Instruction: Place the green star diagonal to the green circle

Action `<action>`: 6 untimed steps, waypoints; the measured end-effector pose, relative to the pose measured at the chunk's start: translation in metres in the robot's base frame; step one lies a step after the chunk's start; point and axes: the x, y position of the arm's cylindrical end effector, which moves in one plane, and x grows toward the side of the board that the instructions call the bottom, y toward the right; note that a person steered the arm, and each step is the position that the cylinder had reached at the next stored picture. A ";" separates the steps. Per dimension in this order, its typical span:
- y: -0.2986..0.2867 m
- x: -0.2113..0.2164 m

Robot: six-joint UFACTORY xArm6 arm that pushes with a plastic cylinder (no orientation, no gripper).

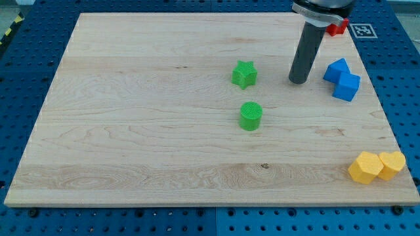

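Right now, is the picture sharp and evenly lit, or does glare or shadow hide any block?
Camera view: sharp and evenly lit, no glare; green star and green circle cast only faint shadows; my tip is clear; the rod's top is cropped.

Matt pale wood board (131, 131), seemingly smooth
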 end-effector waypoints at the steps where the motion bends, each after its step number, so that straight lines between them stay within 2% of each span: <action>1: -0.050 -0.003; 2: -0.109 -0.005; 3: -0.131 -0.005; 5: -0.112 0.009; 6: -0.123 0.035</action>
